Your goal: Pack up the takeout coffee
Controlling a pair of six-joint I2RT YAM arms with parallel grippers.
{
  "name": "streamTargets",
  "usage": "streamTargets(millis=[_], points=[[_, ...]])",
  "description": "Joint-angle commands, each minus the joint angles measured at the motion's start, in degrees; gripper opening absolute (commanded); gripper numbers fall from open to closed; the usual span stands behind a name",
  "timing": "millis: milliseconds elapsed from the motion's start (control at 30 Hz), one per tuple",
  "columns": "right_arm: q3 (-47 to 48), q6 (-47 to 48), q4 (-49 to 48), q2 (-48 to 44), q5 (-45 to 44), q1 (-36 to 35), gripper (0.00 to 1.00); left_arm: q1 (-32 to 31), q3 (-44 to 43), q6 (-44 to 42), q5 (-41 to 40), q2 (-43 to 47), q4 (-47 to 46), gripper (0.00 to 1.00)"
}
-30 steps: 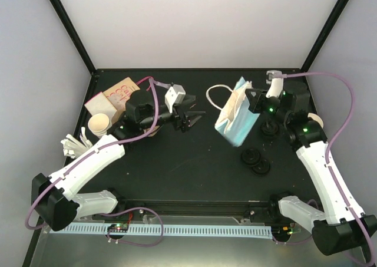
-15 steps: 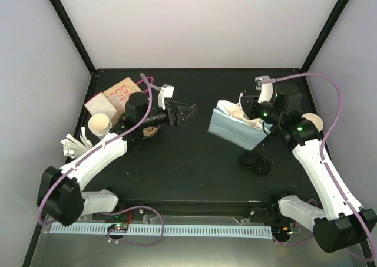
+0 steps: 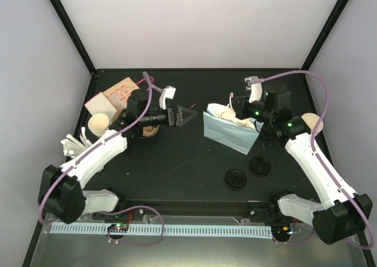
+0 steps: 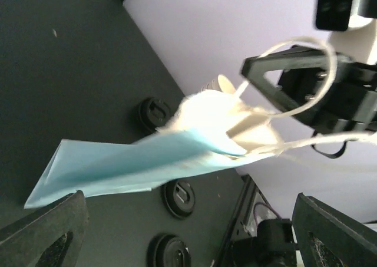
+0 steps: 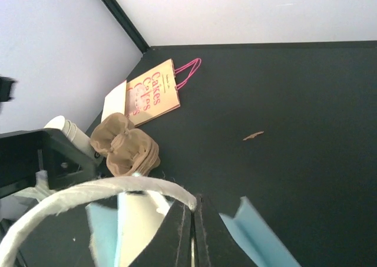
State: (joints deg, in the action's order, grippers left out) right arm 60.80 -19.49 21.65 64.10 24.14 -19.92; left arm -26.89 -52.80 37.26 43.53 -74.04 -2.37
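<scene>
The light blue paper bag (image 3: 227, 132) hangs tilted, mouth up toward the back, from its white handle (image 5: 118, 190). My right gripper (image 3: 235, 106) is shut on that handle; its black fingers (image 5: 187, 237) are pressed together. My left gripper (image 3: 188, 114) stands open just left of the bag, holding nothing. In the left wrist view the bag (image 4: 129, 161) fills the space ahead, between the wide fingers (image 4: 47, 237). A paper cup (image 3: 99, 124) stands at the far left. Two black lids (image 3: 236, 178) (image 3: 260, 165) lie on the table in front of the bag.
A tan "Cakes" bag (image 3: 115, 95) with pink handles lies at the back left. A brown pulp cup carrier (image 5: 126, 146) sits beside the left arm. White pieces (image 3: 73, 144) lie at the left edge. Another cup (image 3: 313, 122) shows behind the right arm.
The right gripper carried the bag slightly left, keeping it slanted. The two lids slid apart toward the front. The left gripper stayed open and drew back slightly.
</scene>
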Motion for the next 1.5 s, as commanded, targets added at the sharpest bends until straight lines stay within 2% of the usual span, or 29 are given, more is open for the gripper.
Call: streamTargets(millis=[0, 133, 267, 333, 533, 700, 1000, 1167, 1367, 1467], points=[[4.70, -0.99, -3.45, 1.92, -0.54, -0.29, 0.01, 0.26, -0.26, -4.46, -7.63, 7.10, 2.45, 0.97], [9.66, -0.42, -3.22, 4.29, -3.14, -1.78, 0.01, 0.26, 0.48, -7.72, -12.50, 10.98, 3.12, 0.99], [13.32, 6.17, 0.14, 6.76, -21.10, -11.12, 0.01, 0.31, 1.04, -8.15, -14.51, 12.62, 4.09, 0.99], [12.11, 5.79, -0.87, 8.06, -24.94, -14.05, 0.01, 0.27, 1.34, -7.78, -14.28, 12.77, 5.22, 0.99], [9.49, 4.64, -4.26, 13.96, -25.99, -19.67, 0.01, 0.58, 2.04, -8.88, -20.38, 13.20, 12.99, 0.99], [10.44, 3.98, -4.33, 17.89, -25.00, -21.23, 0.01, 0.77, 2.31, -10.08, -27.07, 16.34, 18.60, 0.99], [9.69, 3.01, -7.82, 20.10, -21.38, -22.17, 0.01, 1.01, 5.68, -6.09, -54.67, 24.79, 26.13, 0.99], [9.86, 3.81, -7.21, 19.59, -23.95, -22.24, 0.01, 1.14, 3.96, -5.74, -62.64, 27.23, 31.97, 0.99], [9.96, 4.15, -6.96, 19.67, -23.44, -22.32, 0.01, 1.06, 2.06, -11.46, -56.17, 31.94, 28.48, 0.98], [10.00, 4.14, -7.22, 19.82, -23.61, -22.34, 0.01, 1.06, 0.14, -13.42, -45.77, 31.35, 26.06, 0.93]])
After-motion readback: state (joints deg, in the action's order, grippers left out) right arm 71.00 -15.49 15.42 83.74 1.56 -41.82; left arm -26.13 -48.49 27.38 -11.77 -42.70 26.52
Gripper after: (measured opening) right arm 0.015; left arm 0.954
